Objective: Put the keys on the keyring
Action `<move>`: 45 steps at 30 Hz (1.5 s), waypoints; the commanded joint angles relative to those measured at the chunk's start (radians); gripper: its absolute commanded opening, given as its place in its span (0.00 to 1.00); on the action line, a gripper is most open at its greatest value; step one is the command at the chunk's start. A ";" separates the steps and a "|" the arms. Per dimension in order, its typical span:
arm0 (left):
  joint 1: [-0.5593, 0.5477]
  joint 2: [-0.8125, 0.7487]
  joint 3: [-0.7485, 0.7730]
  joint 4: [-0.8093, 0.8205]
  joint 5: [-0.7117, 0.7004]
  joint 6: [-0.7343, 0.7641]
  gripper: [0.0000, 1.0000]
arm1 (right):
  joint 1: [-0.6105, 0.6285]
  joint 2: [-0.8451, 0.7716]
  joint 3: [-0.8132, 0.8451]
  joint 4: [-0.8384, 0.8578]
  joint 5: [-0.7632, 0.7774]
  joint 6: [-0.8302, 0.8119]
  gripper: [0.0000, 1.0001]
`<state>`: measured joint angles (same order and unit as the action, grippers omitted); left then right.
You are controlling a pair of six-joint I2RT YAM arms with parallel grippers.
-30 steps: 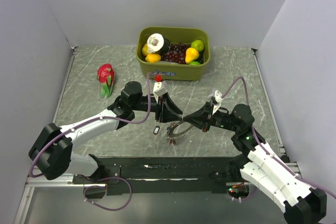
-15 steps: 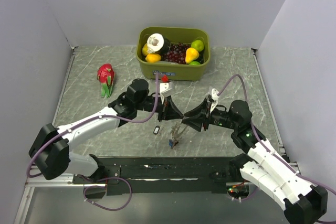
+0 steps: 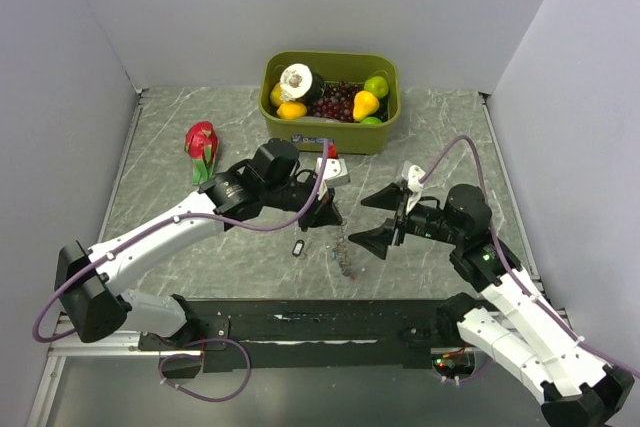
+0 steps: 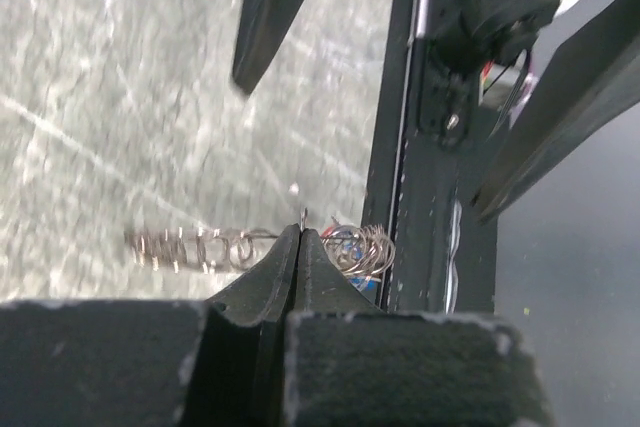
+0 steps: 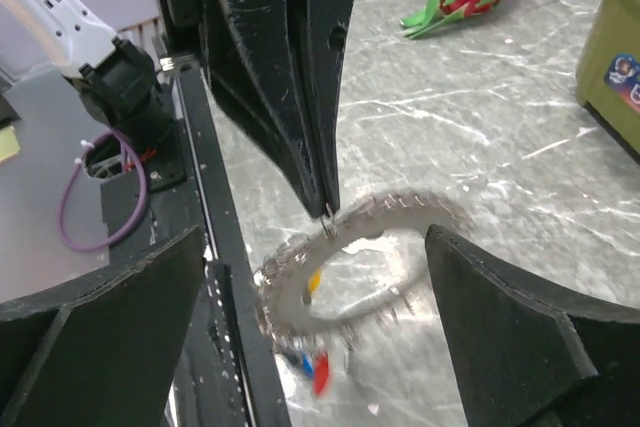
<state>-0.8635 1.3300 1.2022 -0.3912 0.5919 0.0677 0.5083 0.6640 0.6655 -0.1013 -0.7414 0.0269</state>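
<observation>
Left pincer [image 4: 302, 237] is clenched on the rim of the keyring [image 5: 400, 209], which hangs from its tips over the table [image 3: 160, 167]. The ring is blurred, and blue, red and yellow keys [image 5: 312, 372] dangle at its low side. Right pincer [image 3: 362, 218] is spread wide just beside the ring, grasping nothing. Left arm stretches in from the left with its wrist tipped down; right arm reaches in from the right, forearm about level. One black-headed key [image 3: 298, 247] lies on the table.
</observation>
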 commanded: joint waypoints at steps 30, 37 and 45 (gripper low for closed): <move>-0.009 -0.057 0.131 -0.203 0.129 0.087 0.01 | 0.019 0.157 -0.084 0.370 -0.305 0.102 0.63; -0.011 -0.063 0.120 -0.179 0.143 0.076 0.01 | 0.022 0.226 -0.076 0.445 -0.305 0.183 0.49; -0.011 -0.055 0.112 -0.176 0.141 0.076 0.01 | 0.029 0.258 -0.073 0.468 -0.277 0.215 0.14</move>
<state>-0.8680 1.3041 1.3018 -0.6285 0.6903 0.1532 0.5274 0.9123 0.5751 0.2985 -1.0405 0.2165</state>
